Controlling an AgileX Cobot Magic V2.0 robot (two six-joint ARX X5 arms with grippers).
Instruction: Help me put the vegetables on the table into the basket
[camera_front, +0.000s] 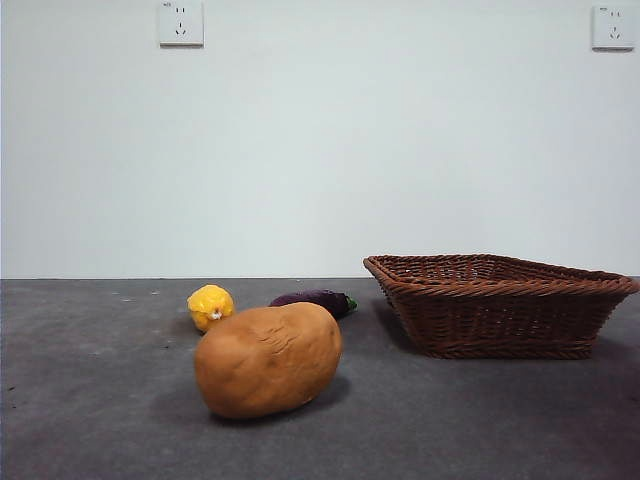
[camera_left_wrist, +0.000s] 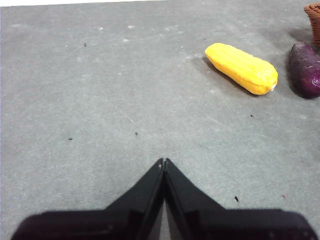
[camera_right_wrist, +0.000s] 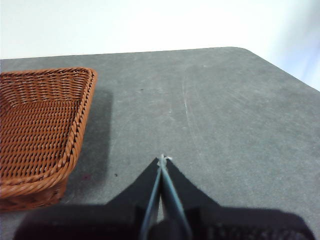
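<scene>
Over on the left side of the table (camera_front: 90, 400) sat the small bumpy yellow vegetable (camera_front: 210, 306); from the left wrist camera it actually looked longish, like a little corn cob. Just right of it and closer to the front camera was the big orange-brown potato (camera_front: 268, 359), lying on its side. Peeking out behind the potato was the dark purple eggplant (camera_front: 315, 299), green stem pointing toward the basket (camera_front: 497, 305), with a small gap between them. That basket sat on the right and had nothing in it. Neither arm showed in the front view. Left gripper (camera_left_wrist: 164, 162) hung over bare table with its jaws pressed together, gripping nothing. Right gripper (camera_right_wrist: 162, 160) was the same, closed and empty, just beside the basket.
</scene>
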